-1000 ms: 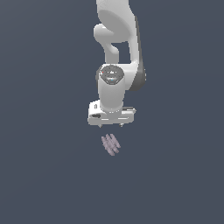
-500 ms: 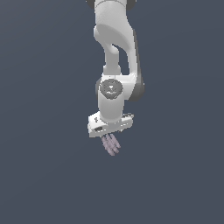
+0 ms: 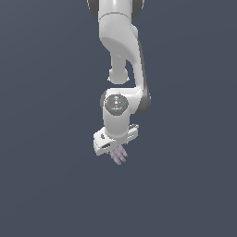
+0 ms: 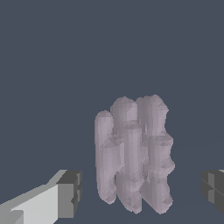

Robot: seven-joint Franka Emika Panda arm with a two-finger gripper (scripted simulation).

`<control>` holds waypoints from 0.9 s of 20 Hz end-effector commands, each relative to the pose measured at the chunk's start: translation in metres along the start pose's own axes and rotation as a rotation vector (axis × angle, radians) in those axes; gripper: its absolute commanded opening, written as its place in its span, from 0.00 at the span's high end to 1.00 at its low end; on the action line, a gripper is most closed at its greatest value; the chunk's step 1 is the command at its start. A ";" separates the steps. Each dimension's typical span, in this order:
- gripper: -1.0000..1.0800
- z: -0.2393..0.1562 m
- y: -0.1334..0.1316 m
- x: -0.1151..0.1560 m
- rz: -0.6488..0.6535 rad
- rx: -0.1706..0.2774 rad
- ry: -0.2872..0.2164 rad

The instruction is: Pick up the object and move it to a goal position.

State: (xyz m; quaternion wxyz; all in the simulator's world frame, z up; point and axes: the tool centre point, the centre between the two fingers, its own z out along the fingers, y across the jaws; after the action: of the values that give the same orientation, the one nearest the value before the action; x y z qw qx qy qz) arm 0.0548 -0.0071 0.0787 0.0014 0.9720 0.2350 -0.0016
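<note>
Gripper [image 4: 140,194] spread wide, low over object [image 4: 133,155], straddling it; fingers [image 4: 70,193] apart from it on both sides, no contact. Object [image 3: 120,154] lies on grey floor [image 3: 46,185], under arm [image 3: 121,69].

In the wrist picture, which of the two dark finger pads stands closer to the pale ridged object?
The pad on the white finger. Only a narrow gap separates it from the object; the other pad, at the frame edge, stands clearly farther off.
</note>
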 end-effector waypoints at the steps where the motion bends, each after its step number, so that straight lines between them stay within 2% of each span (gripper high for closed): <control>1: 0.04 0.003 0.001 0.002 -0.025 0.001 0.002; 10: 0.04 0.009 0.002 0.003 -0.037 0.002 0.003; 18: 0.04 0.045 0.001 0.003 -0.041 0.002 0.004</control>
State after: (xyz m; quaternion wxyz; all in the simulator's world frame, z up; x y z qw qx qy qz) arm 0.0593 -0.0092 0.0437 0.0013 0.9674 0.2533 0.0018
